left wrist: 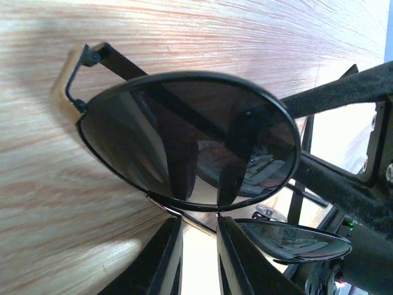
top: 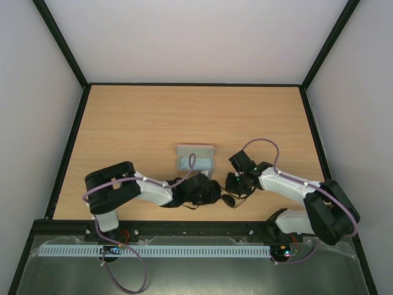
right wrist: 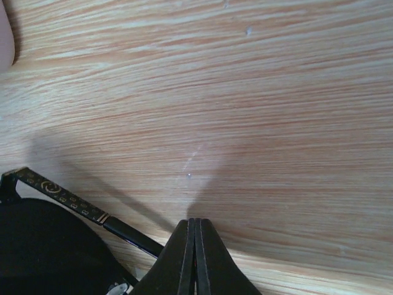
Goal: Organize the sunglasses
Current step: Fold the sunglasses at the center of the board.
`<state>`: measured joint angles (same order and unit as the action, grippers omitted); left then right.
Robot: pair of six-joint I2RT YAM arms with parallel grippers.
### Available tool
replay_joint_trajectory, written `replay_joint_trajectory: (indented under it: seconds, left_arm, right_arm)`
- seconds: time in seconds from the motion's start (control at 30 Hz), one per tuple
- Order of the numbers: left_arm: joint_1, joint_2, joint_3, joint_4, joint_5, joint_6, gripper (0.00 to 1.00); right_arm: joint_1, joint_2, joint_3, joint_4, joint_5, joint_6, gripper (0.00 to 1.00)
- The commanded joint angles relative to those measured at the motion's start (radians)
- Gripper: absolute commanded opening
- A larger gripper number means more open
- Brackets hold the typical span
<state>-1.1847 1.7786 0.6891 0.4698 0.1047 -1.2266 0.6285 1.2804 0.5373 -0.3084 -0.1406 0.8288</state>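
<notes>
The sunglasses (left wrist: 190, 141) lie on the wooden table, close under my left wrist camera, one round dark lens filling that view and the second lens (left wrist: 295, 241) at the lower right. In the top view only one lens (top: 229, 200) shows between the two grippers. My left gripper (left wrist: 199, 224) stands over the frame with a narrow gap. Its fingertips run on behind the lens, a thin frame wire crosses between them, and any grip is hidden. My right gripper (right wrist: 194, 224) is shut on nothing, beside a patterned temple arm (right wrist: 61, 193).
A pink case (top: 195, 158) lies open just behind the grippers with a light blue cloth (top: 195, 163) in it; its corner (right wrist: 5, 31) shows in the right wrist view. Black rails edge the table (top: 153, 117). Part of the right arm (left wrist: 359, 190) crowds the left wrist view.
</notes>
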Motion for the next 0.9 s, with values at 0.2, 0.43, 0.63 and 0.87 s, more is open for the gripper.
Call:
replay_joint_trajectory:
  seconds: [0.2,0.43,0.63,0.87]
  left_arm:
    - [0.036,0.027,0.031,0.038,-0.015,0.033,0.17]
    - [0.046,0.026,0.021,0.039,-0.016,0.039,0.17]
    - [0.053,-0.031,-0.016,0.034,-0.018,0.049,0.19]
    - [0.051,-0.07,-0.044,0.041,-0.009,0.068,0.24]
  right_arm:
    - [0.005,0.051,-0.032,-0.002,-0.097,-0.019,0.01]
    - [0.008,0.061,0.002,-0.05,-0.045,-0.03,0.01]
    - [-0.043,-0.059,0.112,-0.209,0.162,-0.026,0.14]
    - [-0.058,-0.195,0.163,-0.399,0.273,0.053,0.41]
